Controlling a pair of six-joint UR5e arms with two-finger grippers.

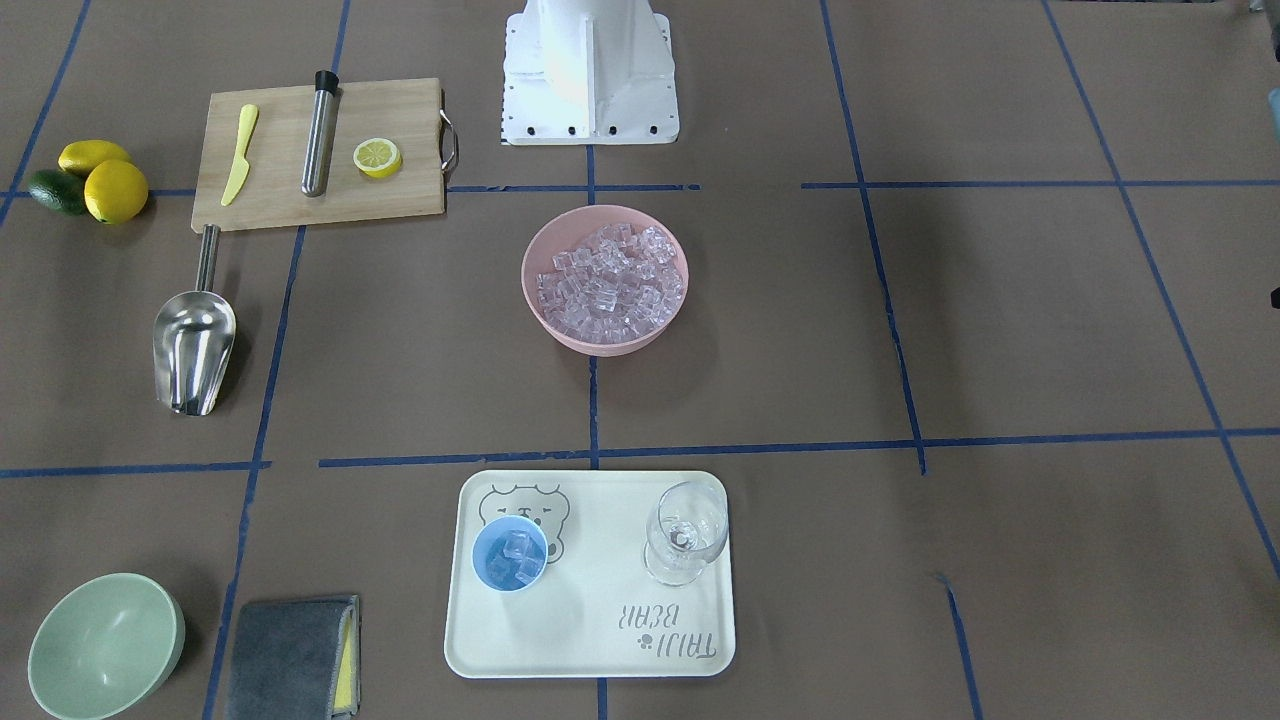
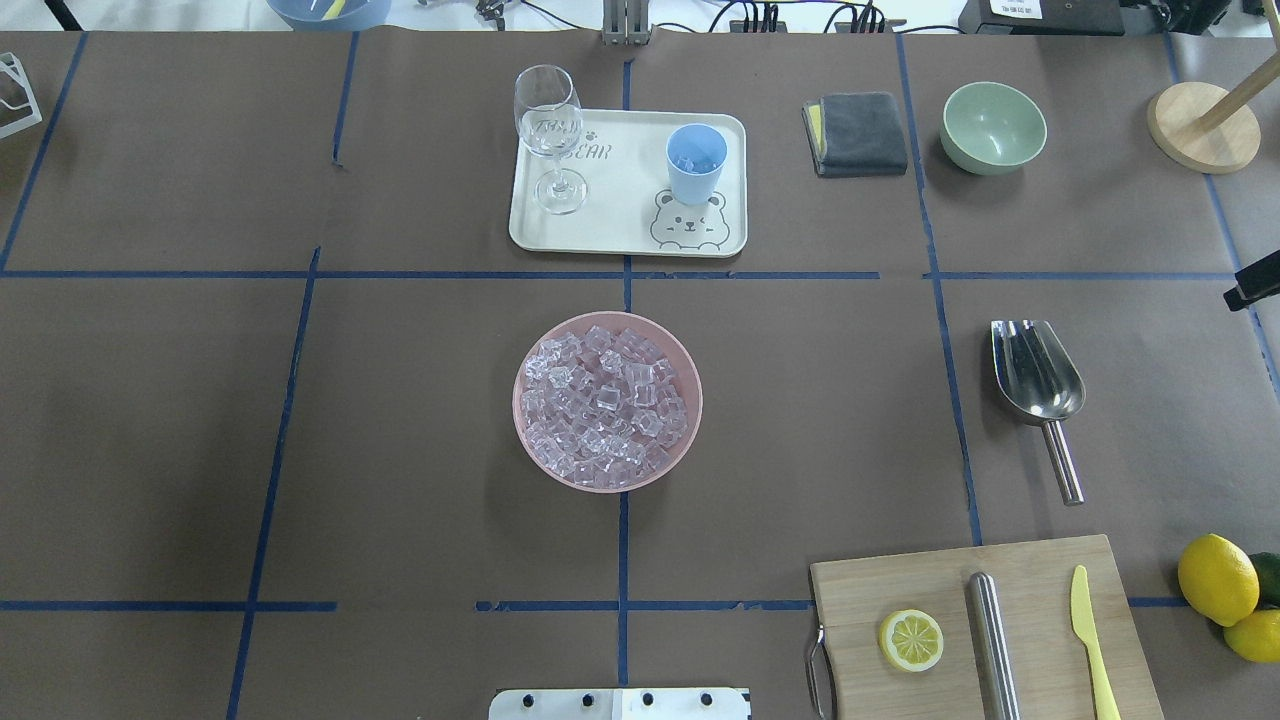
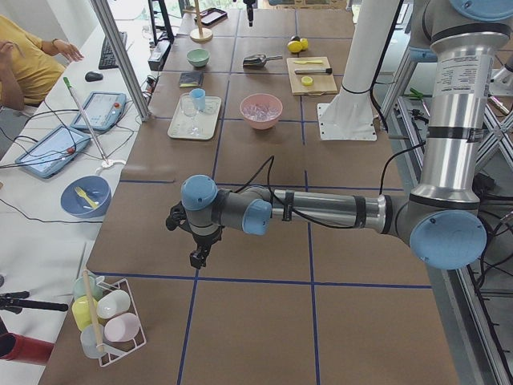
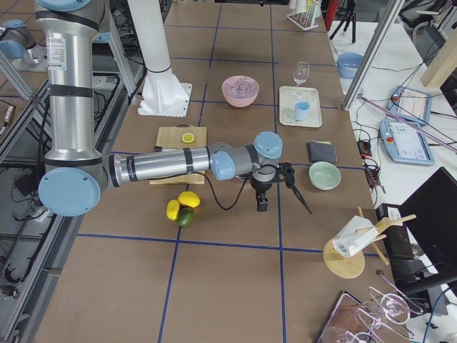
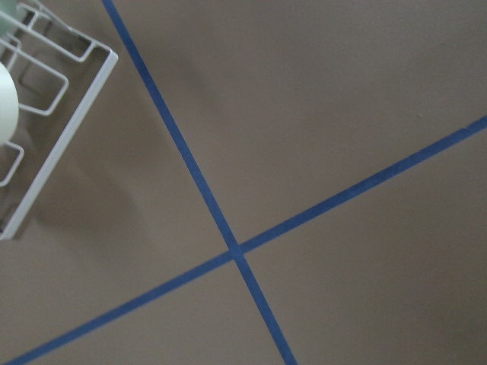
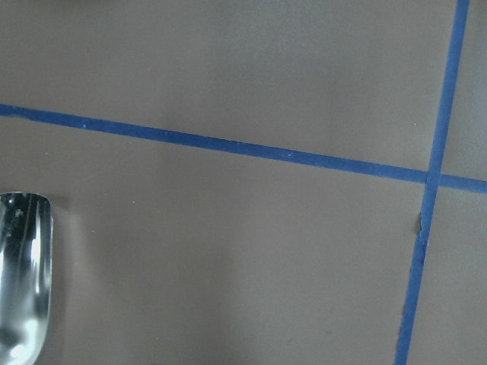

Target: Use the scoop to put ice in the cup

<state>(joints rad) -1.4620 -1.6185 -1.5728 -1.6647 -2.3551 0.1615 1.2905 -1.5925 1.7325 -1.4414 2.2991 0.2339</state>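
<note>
The steel scoop lies on the table, empty, beside the cutting board; it also shows in the overhead view and at the lower left of the right wrist view. Ice fills a pink bowl at the table's middle. The light-blue cup stands on the cream tray with a few ice cubes in it. My right gripper hangs over the table's right end, past the scoop. My left gripper hangs over the left end. I cannot tell whether either is open or shut.
A wine glass stands on the tray. The cutting board bears a lemon half, a steel cylinder and a yellow knife. Lemons, a green bowl and a grey cloth lie near. A wire cup rack stands at the left end.
</note>
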